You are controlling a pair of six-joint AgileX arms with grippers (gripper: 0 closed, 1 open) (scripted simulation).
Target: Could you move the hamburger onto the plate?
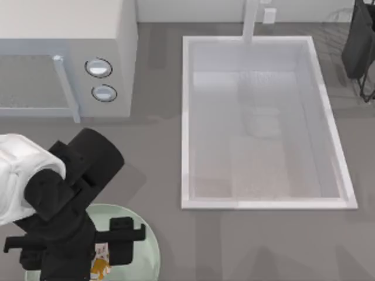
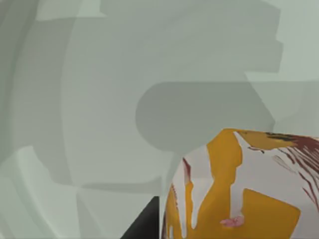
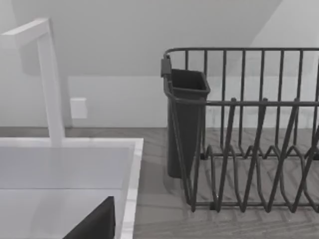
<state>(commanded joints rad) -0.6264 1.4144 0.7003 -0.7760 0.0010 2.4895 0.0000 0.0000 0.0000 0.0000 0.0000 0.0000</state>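
One step is remaining: the left gripper [image 1: 99,257] is hovering over the plate [image 1: 149,243], grip state indeterminable, with the hamburger [image 1: 99,263] awaiting release or already set down.

Hamburger [image 1: 101,261] mostly hidden under left arm; plate [image 1: 147,240] cut by bottom edge.

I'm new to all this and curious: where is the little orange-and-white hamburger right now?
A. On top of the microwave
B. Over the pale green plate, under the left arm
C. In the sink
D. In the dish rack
B: the hamburger shows beneath the left gripper, over the plate.
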